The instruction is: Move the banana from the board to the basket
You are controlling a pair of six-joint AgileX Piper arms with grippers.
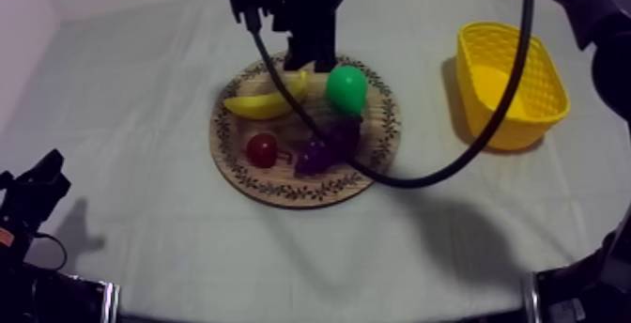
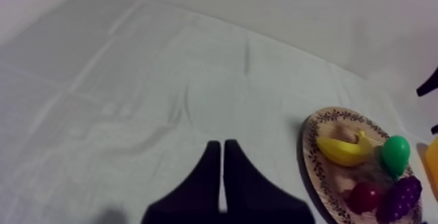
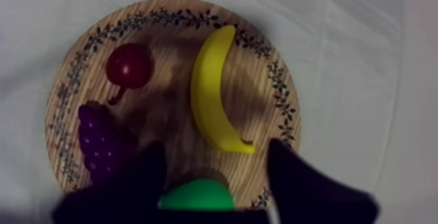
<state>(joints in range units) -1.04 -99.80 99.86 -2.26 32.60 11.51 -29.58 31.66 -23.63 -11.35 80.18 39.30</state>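
Grey-white cloth (image 1: 131, 73) covers the table. Nearest, at its left edge, the left gripper (image 2: 221, 146) rests with fingers pressed together on nothing. Farther in, the wooden board (image 1: 282, 191) carries a small red fruit (image 1: 261, 148), grapes (image 1: 319, 153), a pear (image 1: 346, 89) and, on its far left part, the banana (image 1: 268, 101). Over the board hangs the right gripper (image 3: 215, 147), spread wide, empty, touching nothing, nearer the pear than the banana. This looks like the approach: next it should shift over the banana's middle, descend and close. Well off to the right waits the yellow basket (image 1: 512, 83).
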